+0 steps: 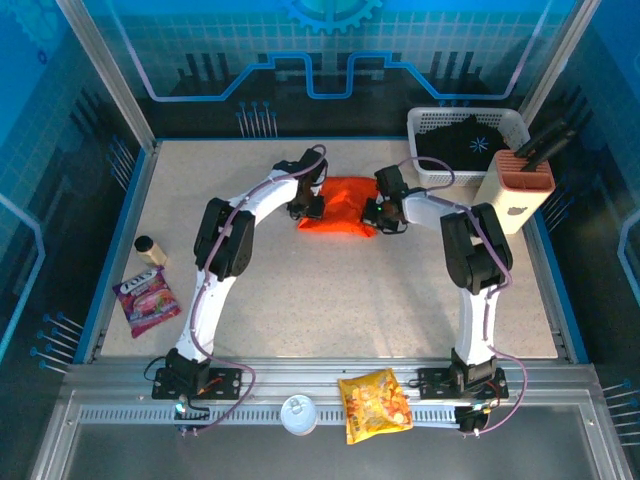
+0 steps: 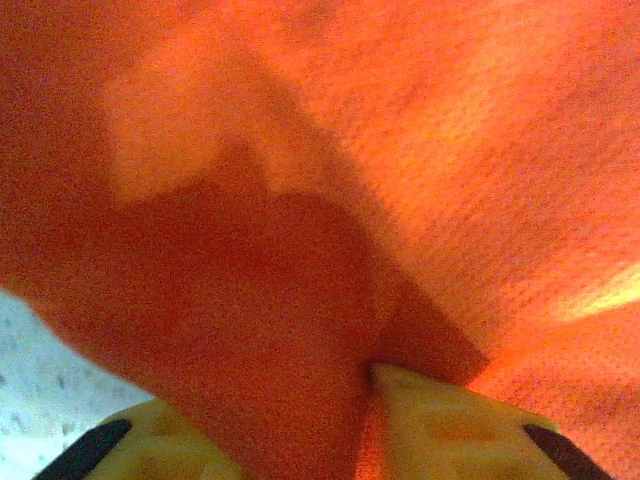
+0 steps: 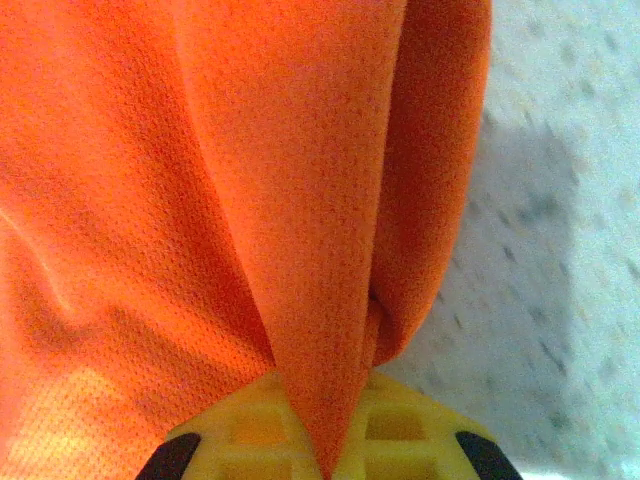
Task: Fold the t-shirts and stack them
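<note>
Speckled beige tabletop (image 1: 330, 300), walled in by blue panels, carried the work. Your orange t-shirt (image 1: 345, 207) lay bunched at the far centre. The left gripper (image 1: 312, 207) was closing on its left end and the right gripper (image 1: 377, 213) was clenched on its right end, and the right wrist view showed cloth pinched in the jaws. By my reading you were at the start of folding this shirt. Next you would need to lift both ends together and spread it flat, keeping the tension even. At the far right, the white basket (image 1: 418, 130) held the black shirt (image 1: 460, 145), not folded. Just beside it a beige block (image 1: 515, 195) held dark tools.
</note>
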Available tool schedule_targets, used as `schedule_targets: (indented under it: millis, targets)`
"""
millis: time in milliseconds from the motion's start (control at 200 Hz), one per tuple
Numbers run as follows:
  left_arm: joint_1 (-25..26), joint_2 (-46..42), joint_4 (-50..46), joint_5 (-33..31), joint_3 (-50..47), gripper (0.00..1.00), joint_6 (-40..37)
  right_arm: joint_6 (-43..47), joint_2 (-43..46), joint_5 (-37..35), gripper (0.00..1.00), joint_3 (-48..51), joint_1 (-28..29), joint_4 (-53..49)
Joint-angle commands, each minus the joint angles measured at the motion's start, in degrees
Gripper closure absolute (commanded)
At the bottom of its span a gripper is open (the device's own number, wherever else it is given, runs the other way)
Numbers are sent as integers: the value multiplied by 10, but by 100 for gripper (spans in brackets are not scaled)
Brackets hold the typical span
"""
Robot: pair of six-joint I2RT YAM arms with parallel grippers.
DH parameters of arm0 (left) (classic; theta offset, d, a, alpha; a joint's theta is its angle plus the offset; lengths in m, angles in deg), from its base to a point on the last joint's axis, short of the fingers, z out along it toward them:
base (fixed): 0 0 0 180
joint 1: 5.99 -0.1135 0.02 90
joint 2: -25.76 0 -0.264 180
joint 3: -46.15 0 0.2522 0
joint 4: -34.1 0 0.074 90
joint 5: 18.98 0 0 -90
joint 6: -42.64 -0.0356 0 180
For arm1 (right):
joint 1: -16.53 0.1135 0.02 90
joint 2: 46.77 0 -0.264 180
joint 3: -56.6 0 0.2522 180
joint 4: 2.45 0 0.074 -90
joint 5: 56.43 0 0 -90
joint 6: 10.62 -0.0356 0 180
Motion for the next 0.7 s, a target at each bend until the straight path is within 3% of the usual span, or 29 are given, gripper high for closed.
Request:
schedule_targets:
  millis: [0,235,340,530,691]
  targets:
    - [-15,52,-15,-44,45,75,-10,37,-53,18,100,-59,-11,-50]
    - [-58,149,-91,-107,243,74,-70,88,-139,25,100,-212,-34,-97]
    - [-78,189,-121,-79,333,73,-60,106,-195,37,100,-288,-49,-123]
    - [-81,187,-81,-74,343,69,-70,120,-264,61,100,-404,-67,-174]
    - [-82,185,-43,-77,344,63,-79,121,-272,77,100,-415,-71,-172]
